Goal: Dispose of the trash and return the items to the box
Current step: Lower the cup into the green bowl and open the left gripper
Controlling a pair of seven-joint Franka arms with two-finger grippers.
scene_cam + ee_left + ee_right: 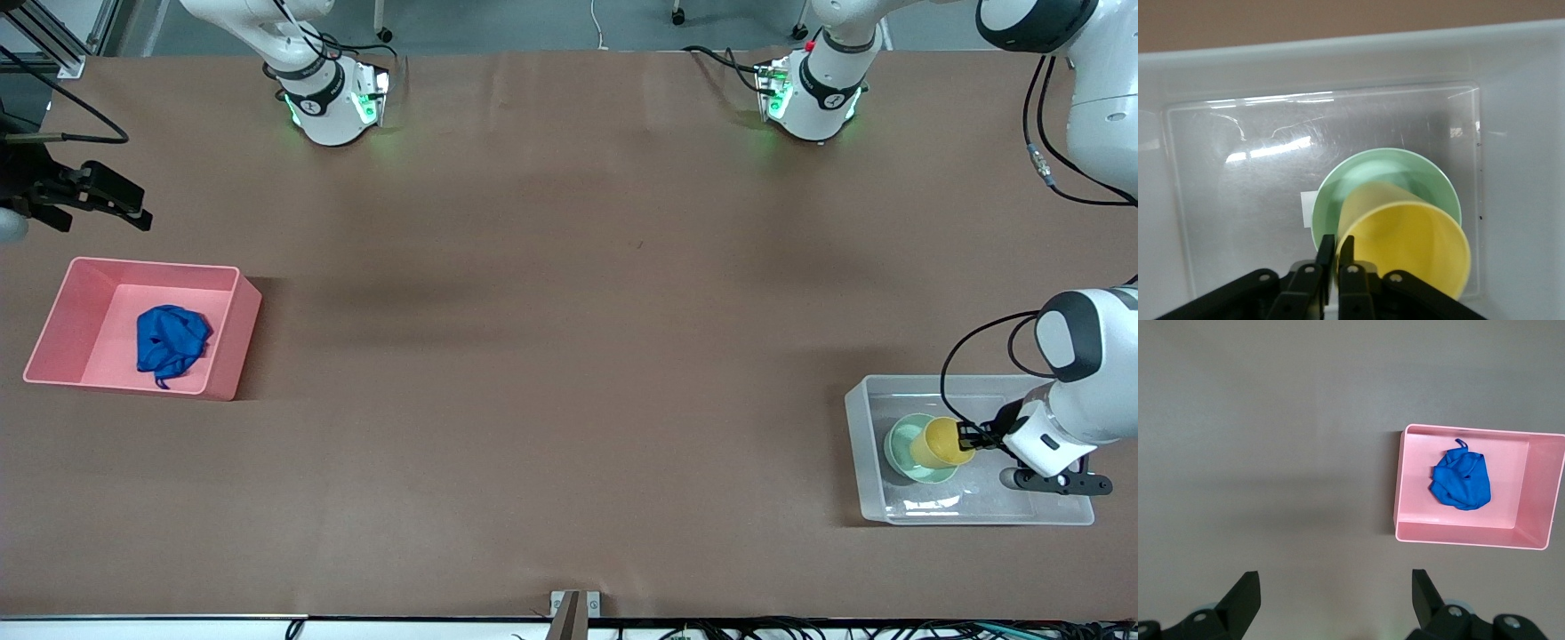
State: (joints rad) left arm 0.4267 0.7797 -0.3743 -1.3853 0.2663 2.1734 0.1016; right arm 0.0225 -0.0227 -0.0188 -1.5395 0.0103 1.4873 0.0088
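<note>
The yellow cup leans tilted in the mint-green bowl, and both are inside the clear box at the left arm's end of the table. My left gripper reaches into the box, its fingers shut on the yellow cup's rim. In the left wrist view the bowl lies on the box's floor beside a white sticker. The blue cloth wad lies in the pink bin. My right gripper hangs open and empty over the table beside the pink bin.
The pink bin, with the blue cloth inside, stands at the right arm's end of the table. Both arm bases stand along the table's edge farthest from the front camera. Brown tabletop stretches between the bin and the box.
</note>
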